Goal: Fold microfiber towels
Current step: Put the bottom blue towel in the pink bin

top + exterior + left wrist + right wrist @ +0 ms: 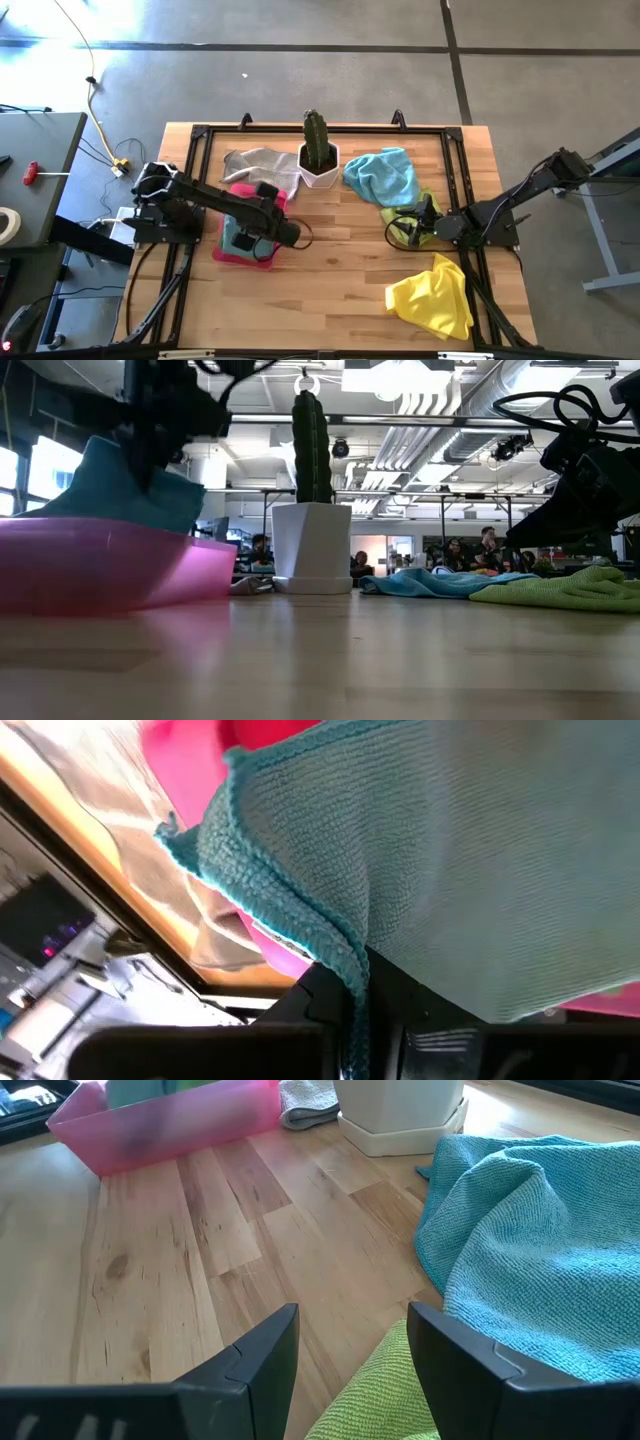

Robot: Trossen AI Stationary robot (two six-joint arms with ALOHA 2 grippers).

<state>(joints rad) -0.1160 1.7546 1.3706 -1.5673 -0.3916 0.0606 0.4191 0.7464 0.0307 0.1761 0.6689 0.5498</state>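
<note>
Your inventory, desk (330,290):
- Left gripper (262,243): jaws clenched on a teal towel (480,850), over the pink tray (232,255) at the left side.
- Right gripper (350,1355): jaws released, over the lime green towel (385,1390) near the right edge.
- Light blue towel (385,175): just beside the potted cactus (318,150), near the far edge.
- Grey towel (262,165): at the cactus's other side.
- Yellow towel (435,295): near right corner.

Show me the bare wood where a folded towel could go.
Freest: the front strip of the wooden table, between the pink plastic tray and the yellow microfiber towel. Crowded: the back, where the grey towel, white cactus pot, light blue towel and lime green towel lie.
</note>
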